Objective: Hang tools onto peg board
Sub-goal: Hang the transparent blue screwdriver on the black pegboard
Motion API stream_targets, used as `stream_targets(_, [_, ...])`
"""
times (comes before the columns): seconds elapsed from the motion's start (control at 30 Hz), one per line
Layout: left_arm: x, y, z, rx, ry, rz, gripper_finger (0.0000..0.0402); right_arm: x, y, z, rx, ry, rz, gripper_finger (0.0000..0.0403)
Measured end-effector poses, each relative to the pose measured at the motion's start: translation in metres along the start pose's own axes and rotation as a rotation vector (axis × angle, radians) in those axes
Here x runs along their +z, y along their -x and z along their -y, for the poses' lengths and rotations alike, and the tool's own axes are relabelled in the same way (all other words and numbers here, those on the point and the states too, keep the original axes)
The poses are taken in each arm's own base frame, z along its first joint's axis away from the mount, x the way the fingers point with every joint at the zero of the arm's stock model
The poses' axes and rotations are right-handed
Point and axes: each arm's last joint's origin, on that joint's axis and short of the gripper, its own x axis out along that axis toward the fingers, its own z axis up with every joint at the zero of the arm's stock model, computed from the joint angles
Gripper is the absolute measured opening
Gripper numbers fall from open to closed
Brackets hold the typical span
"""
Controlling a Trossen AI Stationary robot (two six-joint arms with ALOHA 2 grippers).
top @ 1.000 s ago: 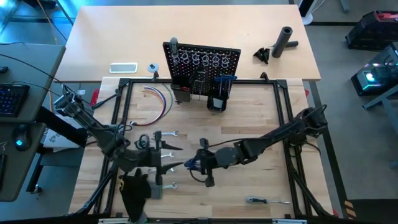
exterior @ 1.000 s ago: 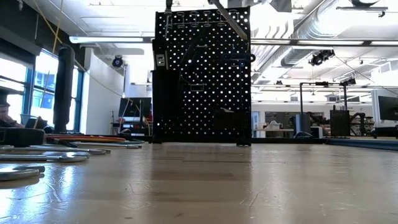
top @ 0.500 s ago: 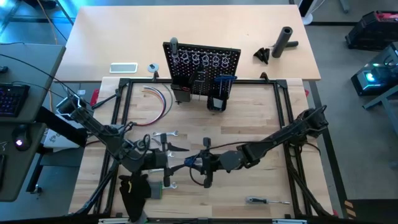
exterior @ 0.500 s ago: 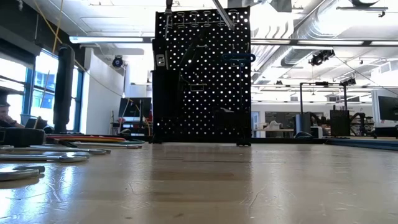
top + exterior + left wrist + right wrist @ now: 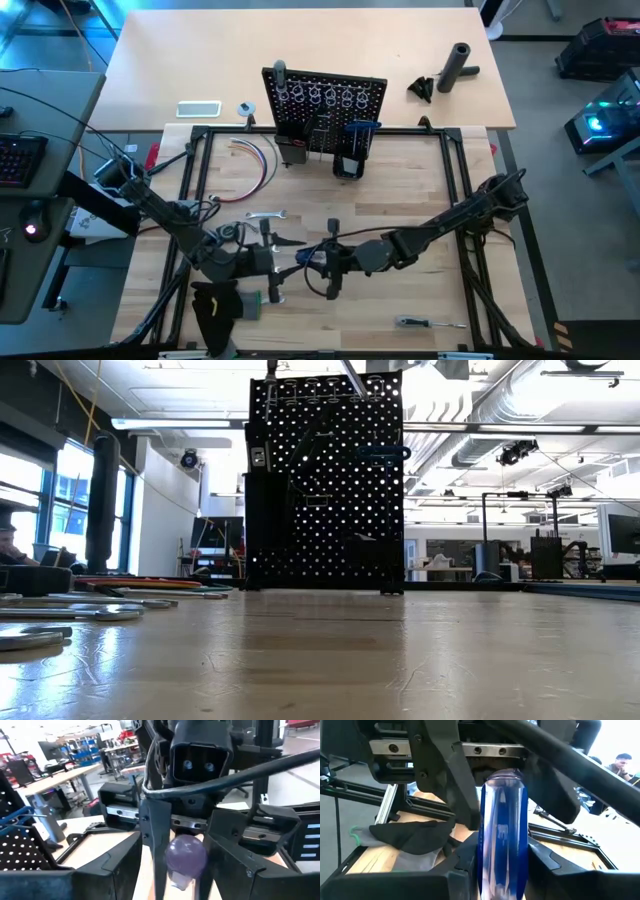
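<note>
**Blue-handled screwdriver between two grippers**

Blue-handled screwdriver (image 5: 502,832): translucent blue handle, no legible writing, clamped in right gripper (image 5: 322,262) at table centre. Left gripper (image 5: 268,262) faces it, fingers spread wide around the handle's rounded end, not closed. Wrenches (image 5: 266,216) just behind. Peg board (image 5: 324,110) upright, far back.

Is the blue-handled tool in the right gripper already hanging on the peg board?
No. The right gripper holds the blue-handled tool well above the table, far from the peg board.

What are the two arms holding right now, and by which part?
The right gripper holds a blue-handled screwdriver, its fingers closed on the handle. The left gripper faces it with open fingers, holding nothing.
</note>
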Motion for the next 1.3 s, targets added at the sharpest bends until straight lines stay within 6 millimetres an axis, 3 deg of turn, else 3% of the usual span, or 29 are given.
stream_targets(0.43, [-0.001, 0.004, 0.006, -0.018, -0.016, -0.003, 0.0086, 0.0, 0.0, -0.001, -0.002, 0.007, 0.002, 0.0092])
stream_targets(0.67, [0.002, 0.005, 0.007, -0.03, -0.075, 0.027, 0.0086, 0.0, 0.0, -0.001, -0.001, 0.007, -0.002, 0.0092])
stream_targets(0.8, [0.013, 0.007, 0.004, -0.025, -0.14, 0.057, 0.0086, -0.004, 0.001, 0.001, -0.075, 0.014, -0.055, 0.0123])
stream_targets(1.03, [0.039, 0.012, -0.012, 0.006, -0.24, 0.045, 0.0086, -0.005, 0.005, -0.002, -0.207, 0.096, -0.096, 0.0147])
stream_targets(1.3, [0.063, 0.019, -0.046, 0.018, -0.256, 0.036, 0.0086, 0.011, 0.022, 0.007, -0.393, 0.218, -0.131, 0.015])
